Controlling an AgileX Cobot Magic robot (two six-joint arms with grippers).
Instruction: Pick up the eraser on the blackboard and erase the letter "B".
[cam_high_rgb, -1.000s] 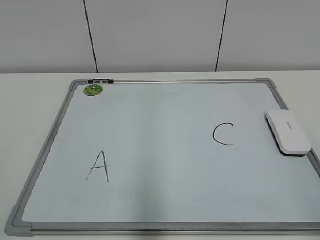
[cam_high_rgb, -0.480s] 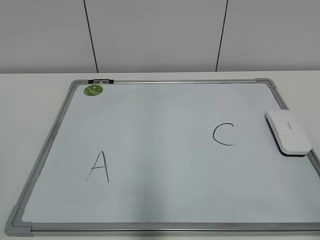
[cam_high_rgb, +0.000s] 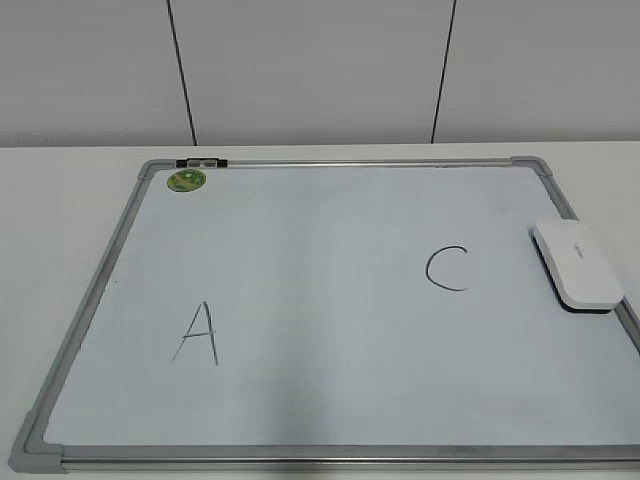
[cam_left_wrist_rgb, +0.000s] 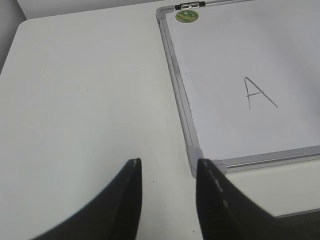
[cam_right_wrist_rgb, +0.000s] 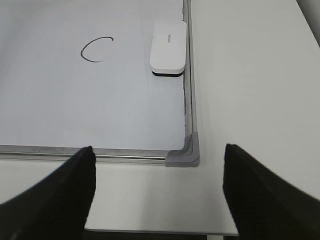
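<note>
The blackboard (cam_high_rgb: 330, 330), a pale whiteboard with a grey frame, lies flat on the table. It also shows in the left wrist view (cam_left_wrist_rgb: 235, 45) and the right wrist view (cam_right_wrist_rgb: 75, 110). The white eraser (cam_high_rgb: 577, 264) rests on its right edge, also in the right wrist view (cam_right_wrist_rgb: 169, 46). A hand-drawn "A" (cam_high_rgb: 198, 334) and "C" (cam_high_rgb: 447, 268) are on the board. No letter "B" shows in any view. My left gripper (cam_left_wrist_rgb: 167, 167) is open over the table beside the board's near left corner. My right gripper (cam_right_wrist_rgb: 159, 152) is wide open near the board's near right corner.
A round green sticker (cam_high_rgb: 186, 180) sits in the board's far left corner. A small black clip (cam_high_rgb: 201, 161) is on the far frame. The white table (cam_left_wrist_rgb: 85, 90) lies around the board. A panelled grey wall stands behind.
</note>
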